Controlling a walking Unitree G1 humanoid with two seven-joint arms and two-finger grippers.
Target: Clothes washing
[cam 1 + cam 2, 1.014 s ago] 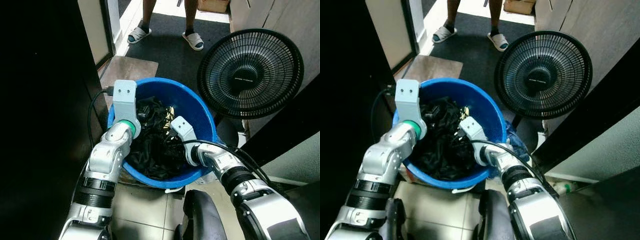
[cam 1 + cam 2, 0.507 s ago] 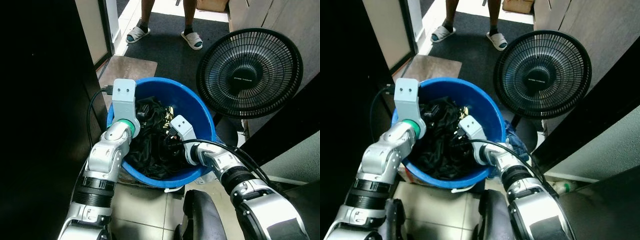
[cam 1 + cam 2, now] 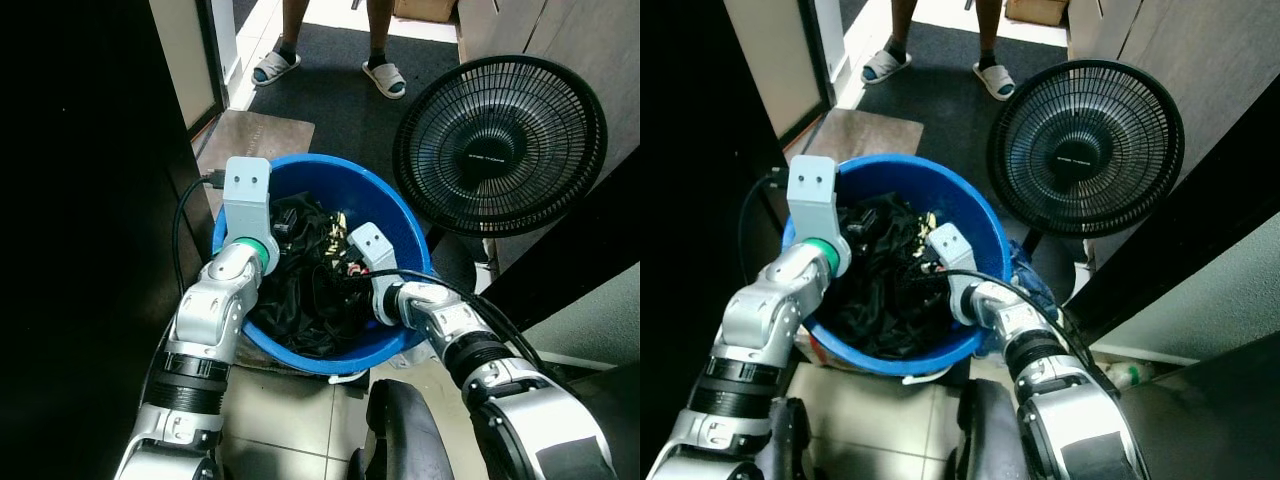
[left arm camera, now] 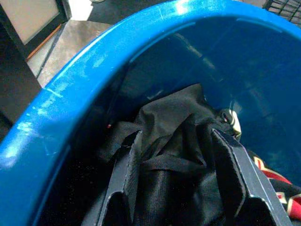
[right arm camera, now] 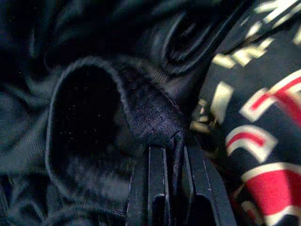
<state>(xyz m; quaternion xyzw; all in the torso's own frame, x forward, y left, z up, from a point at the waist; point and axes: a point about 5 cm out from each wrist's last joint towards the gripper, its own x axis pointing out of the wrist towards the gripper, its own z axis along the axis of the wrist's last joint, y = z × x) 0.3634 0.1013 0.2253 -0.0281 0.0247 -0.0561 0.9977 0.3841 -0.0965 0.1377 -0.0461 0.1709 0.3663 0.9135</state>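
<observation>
Blue tub (image 3: 400,215), black clothes (image 3: 300,290), red-cream patterned garment (image 5: 263,141)

Black floor fan (image 3: 500,145), brown mat (image 3: 255,145), person's sandalled feet (image 3: 384,78) (on dark carpet (image 3: 330,100))

The floor (image 3: 300,420) carries a blue tub (image 3: 395,215) of dark clothes (image 3: 300,300), a black fan (image 3: 500,145) just beside it, and a brown mat (image 3: 255,135).

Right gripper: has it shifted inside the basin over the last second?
Yes. The right gripper has edged toward the blue basin's fan-side wall, away from the left gripper, and is shut on the dark clothing.
</observation>
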